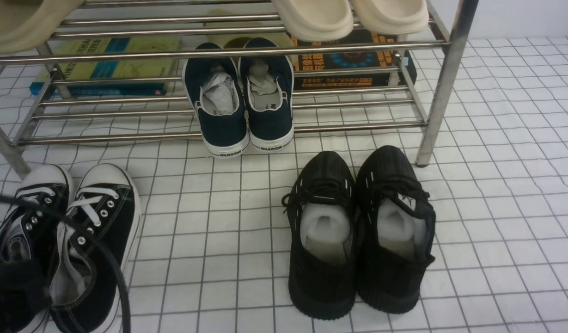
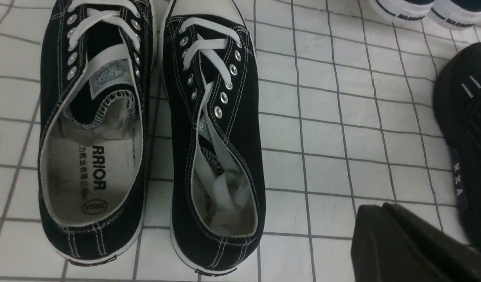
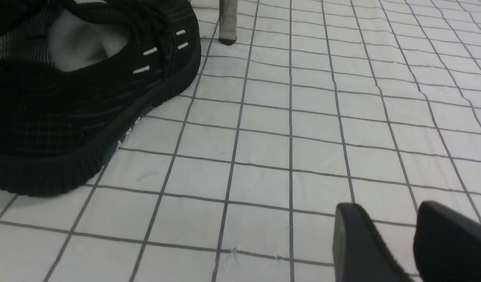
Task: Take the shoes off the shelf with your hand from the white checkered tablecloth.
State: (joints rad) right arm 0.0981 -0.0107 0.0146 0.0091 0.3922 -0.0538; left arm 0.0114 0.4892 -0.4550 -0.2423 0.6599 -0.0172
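Observation:
The shoes (image 1: 87, 231), black canvas lace-ups with white laces and toe caps, stand side by side on the white checkered tablecloth (image 1: 496, 185) at the front left, in front of the chrome shelf (image 1: 443, 83). The left wrist view looks down into both shoes (image 2: 213, 117). My left gripper (image 2: 375, 205) hovers beside the heel of the nearer one, shut with its fingers pressed together and nothing between them. A black cable (image 1: 109, 259) of the left arm loops over the pair in the front view. My right gripper (image 3: 385, 205) stands open above bare cloth, empty.
Navy WARRIOR slip-ons (image 1: 242, 106) sit on the shelf's bottom tier, beige slippers (image 1: 348, 16) on the upper one, books (image 1: 108, 64) behind. All-black knit sneakers (image 1: 357, 231) stand on the cloth at centre right, close to the shelf's front right leg (image 3: 227, 23).

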